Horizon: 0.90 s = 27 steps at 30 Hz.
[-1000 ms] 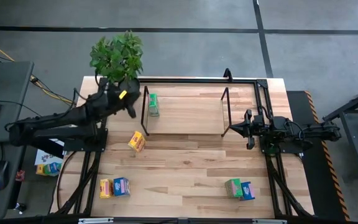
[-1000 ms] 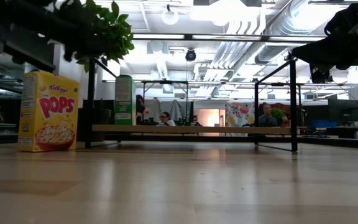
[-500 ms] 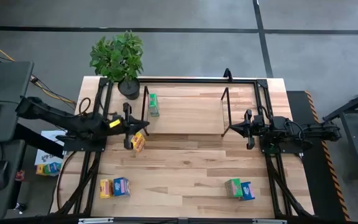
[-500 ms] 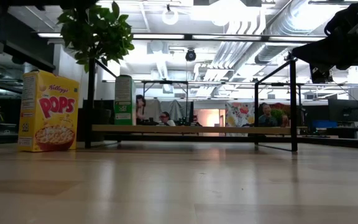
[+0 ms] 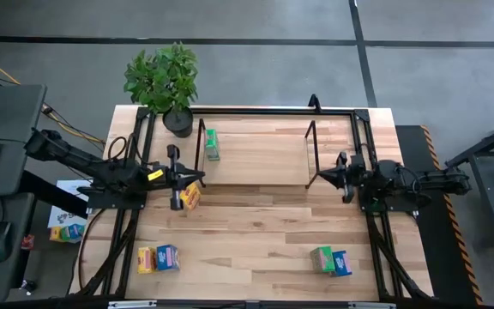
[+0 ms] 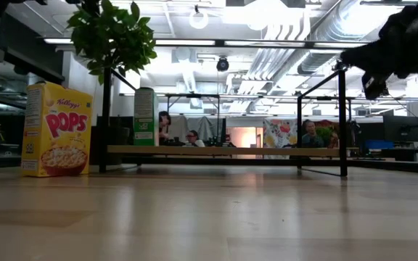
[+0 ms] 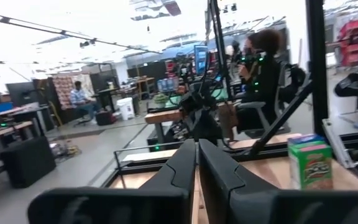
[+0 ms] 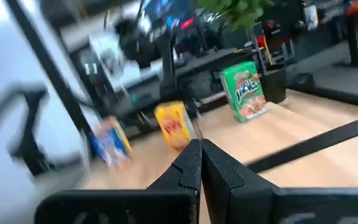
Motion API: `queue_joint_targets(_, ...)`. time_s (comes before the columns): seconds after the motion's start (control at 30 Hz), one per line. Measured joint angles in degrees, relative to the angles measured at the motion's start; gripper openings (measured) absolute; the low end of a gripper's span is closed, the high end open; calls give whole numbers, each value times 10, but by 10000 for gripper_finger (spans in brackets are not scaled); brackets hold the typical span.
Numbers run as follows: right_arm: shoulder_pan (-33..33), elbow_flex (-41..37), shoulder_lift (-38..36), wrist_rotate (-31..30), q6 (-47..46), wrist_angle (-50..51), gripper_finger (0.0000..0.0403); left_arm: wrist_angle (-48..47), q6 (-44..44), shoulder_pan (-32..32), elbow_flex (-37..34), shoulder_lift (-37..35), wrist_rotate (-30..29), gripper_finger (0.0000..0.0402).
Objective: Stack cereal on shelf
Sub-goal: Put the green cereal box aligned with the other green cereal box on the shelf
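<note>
Left arm (image 5: 101, 172) low, fingers (image 7: 219, 177) closed, seemingly above yellow box (image 5: 189, 196); right arm (image 5: 410, 183) parked.

Pale wooden table (image 5: 256, 223), planked, with a smooth satin sheen (glossier in the low view). Thin black metal rods on the shelf (image 5: 311, 154), grey floor. Printed cardboard cereal boxes (image 6: 55, 130), slightly glossy. Matt dark plastic fingers (image 7: 219, 177).

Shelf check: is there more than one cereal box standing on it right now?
No. In the high view only one green box stands on the shelf; the other boxes are on the table.
</note>
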State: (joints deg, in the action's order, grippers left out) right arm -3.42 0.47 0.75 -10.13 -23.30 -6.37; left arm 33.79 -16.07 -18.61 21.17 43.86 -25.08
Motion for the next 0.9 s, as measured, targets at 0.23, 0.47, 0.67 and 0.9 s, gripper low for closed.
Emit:
queue_joint_targets(0.23, 0, 1, 24, -37, 8, -188, 4, 0, -7, 0, 0, 0, -30, 46)
queue_joint_targets(0.47, 0, 75, 171, -23, -7, -179, 96, 4, -6, 0, 0, 0, -43, 87)
queue_joint_targets(0.67, 0, 247, 344, 32, 4, 2, 215, 4, -6, 0, 0, 0, -51, 107)
queue_joint_targets(0.9, -20, 514, 530, 118, -162, 430, 249, 2, -6, 0, 0, 0, -56, 106)
